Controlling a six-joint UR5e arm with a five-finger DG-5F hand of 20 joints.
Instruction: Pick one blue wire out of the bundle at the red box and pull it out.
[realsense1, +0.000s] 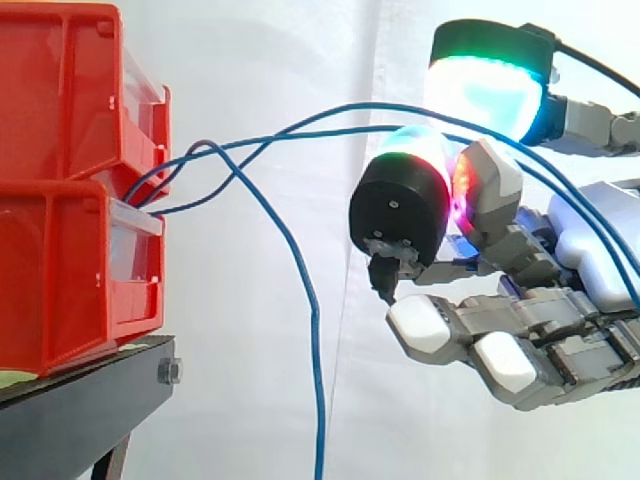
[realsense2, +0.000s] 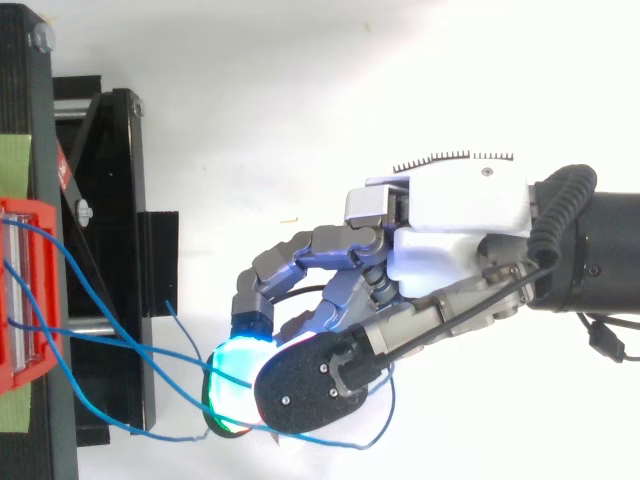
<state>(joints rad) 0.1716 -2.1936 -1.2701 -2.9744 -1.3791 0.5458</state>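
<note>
Side view: two red bins (realsense1: 60, 200) are stacked on the black stand (realsense1: 70, 410), their open fronts at the stand's edge nearest the hand. The hand (realsense1: 570, 250) hangs clear of that edge, level with the bins, fingers curled. Two fingertips (realsense1: 400, 210) are pressed together, glowing magenta and red where they meet, and they pinch a blue wire (realsense1: 340, 129) that arches across from the gap between the bins. A cyan-green pad stands above them. The bundle of blue wires (realsense1: 150, 195) comes out at the bin fronts. Another strand (realsense1: 312, 330) loops up and drops past the stand's edge. From above, the wires run from the bin (realsense2: 25, 215) to the pinching pads.
</note>
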